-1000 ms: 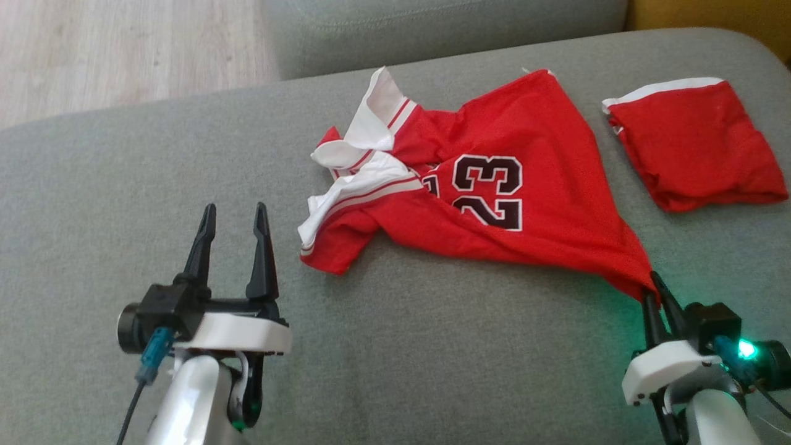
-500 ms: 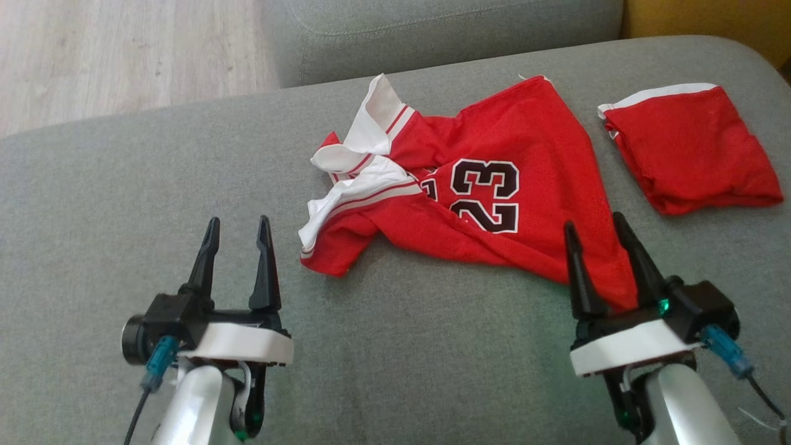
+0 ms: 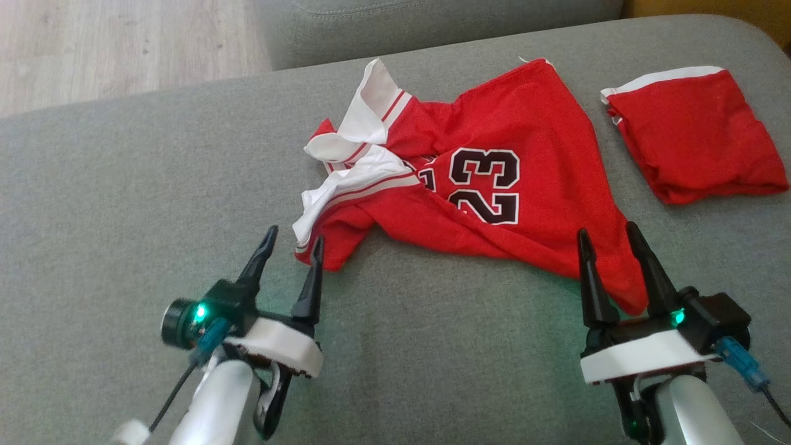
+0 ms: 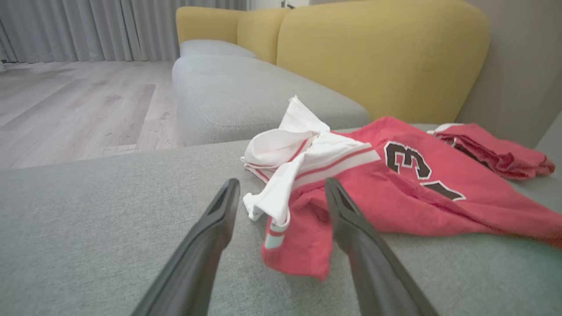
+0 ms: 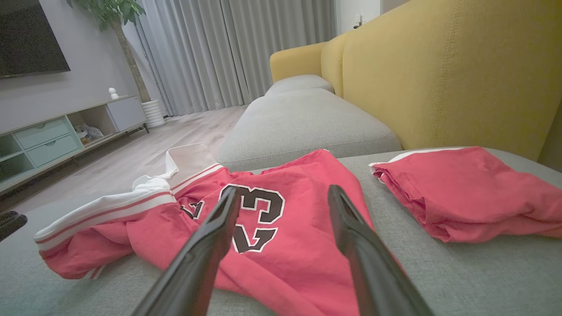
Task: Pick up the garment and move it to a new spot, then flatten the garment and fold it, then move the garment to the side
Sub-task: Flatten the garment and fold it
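While the garment (image 3: 531,123) lies crumpled mid sofa cushion (image 3: 123,204), head view: left gripper (image 3: 295,233) jaws spread at its near-left hem; right gripper (image 3: 605,228) jaws spread over its near-right corner, pinching nothing. Left wrist: white-trimmed hem sits between the jaws. Right wrist: jaws frame the "23"; folded red piece (image 5: 474,193) lies apart, toward the right edge.

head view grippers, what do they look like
The left gripper and right gripper match: two long tapering black fingers on a black block, a white collar, then a pale silvery forearm. Each has a small green light and a blue connector with a thin dark cable.
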Controlling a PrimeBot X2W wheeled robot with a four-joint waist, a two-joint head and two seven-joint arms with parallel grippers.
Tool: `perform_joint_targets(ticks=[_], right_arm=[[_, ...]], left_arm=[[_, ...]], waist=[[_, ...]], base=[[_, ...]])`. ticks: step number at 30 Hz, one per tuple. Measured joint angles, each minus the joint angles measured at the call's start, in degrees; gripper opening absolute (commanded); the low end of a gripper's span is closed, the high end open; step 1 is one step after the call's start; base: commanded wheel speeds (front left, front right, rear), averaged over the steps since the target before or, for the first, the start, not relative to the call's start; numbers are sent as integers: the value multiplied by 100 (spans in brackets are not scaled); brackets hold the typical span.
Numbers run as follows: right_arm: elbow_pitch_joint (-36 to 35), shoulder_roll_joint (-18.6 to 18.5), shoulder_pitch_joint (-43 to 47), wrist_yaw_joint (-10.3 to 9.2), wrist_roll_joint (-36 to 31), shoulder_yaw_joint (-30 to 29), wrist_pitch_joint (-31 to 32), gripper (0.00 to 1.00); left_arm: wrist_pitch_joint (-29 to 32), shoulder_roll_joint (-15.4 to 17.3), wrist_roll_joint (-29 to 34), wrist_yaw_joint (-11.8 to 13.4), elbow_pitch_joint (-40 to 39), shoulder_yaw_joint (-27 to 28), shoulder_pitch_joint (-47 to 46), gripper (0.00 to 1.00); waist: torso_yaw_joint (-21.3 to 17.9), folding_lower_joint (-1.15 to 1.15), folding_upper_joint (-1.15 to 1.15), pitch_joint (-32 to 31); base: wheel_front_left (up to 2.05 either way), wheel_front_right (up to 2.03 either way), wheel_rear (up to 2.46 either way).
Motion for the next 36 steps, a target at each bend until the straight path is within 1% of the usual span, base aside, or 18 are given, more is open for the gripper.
perform_joint_targets(ticks=[3, 6, 8, 11, 14, 15, 16, 17, 18, 22, 26, 27, 29, 33, 36], right_arm=[[26, 0, -1, 0, 4, -14, 0, 100], [58, 0, -1, 0, 4, 20, 0, 100], [75, 1, -12, 0, 5, 43, 0, 100], [89, 0, -34, 0, 31, 45, 0, 100], [126, 0, -81, 0, 54, 58, 0, 100], [126, 0, -90, 0, 54, 74, 0, 100], [132, 0, -90, 0, 54, 89, 0, 100], [146, 0, -90, 0, 55, 102, 0, 100], [152, 0, -90, 0, 63, 105, 0, 100], [182, 0, -92, 0, 103, 116, 0, 100], [221, 0, -101, 0, 103, 115, 0, 100], [235, 0, -109, 0, 103, 113, 0, 100], [237, 0, -109, 0, 103, 110, 0, 100], [245, 0, -109, 0, 103, 89, 0, 100], [247, 0, -108, 0, 111, 79, 0, 100]], left_arm=[[229, 71, 158, -60, 196, -182, -208, 100], [427, 187, 298, -62, 387, -293, -394, 100], [485, 202, 299, -56, 465, -314, -465, 100], [548, 245, 412, 57, 593, -337, -589, 100], [610, 322, 446, 46, 762, -376, -794, 100], [647, 343, 456, 0, 811, -410, -861, 100], [656, 356, 472, -1, 860, -448, -923, 82], [658, 369, 502, -40, 909, -492, -980, 4], [673, 386, 515, -66, 947, -535, -1031, 0], [598, 520, 563, -100, 1028, -593, -1233, 0], [243, 737, 725, -99, 991, -610, -1534, 0], [54, 834, 809, -97, 869, -610, -1744, 0], [-27, 879, 849, -97, 787, -613, -1859, 0], [-219, 1023, 1025, -100, 335, -727, -2256, 0], [-269, 1159, 1151, -108, 11, -826, -2306, 0]], waist=[[-5, 0, 0, 45], [-29, 0, 0, 92], [-55, 0, 0, 129], [-102, 0, 0, 193], [-150, 0, 0, 257], [-170, 0, 0, 276], [-192, 0, 0, 293], [-215, 0, 0, 309], [-236, 0, 0, 323], [-307, 0, 0, 339], [-331, 0, 0, 289], [-328, 0, 0, 253], [-323, 0, 0, 234], [-271, 0, 0, 163], [-199, 0, 0, 120]], base=[[0, 0, 0], [0, 0, 0], [0, 0, 0], [0, 0, 0], [0, 0, 0], [0, 0, 0], [0, 0, 0], [0, 0, 0], [0, 0, 0], [0, 0, 0], [0, 0, 0], [0, 0, 0], [0, 0, 0], [0, 0, 0], [0, 0, 0]])
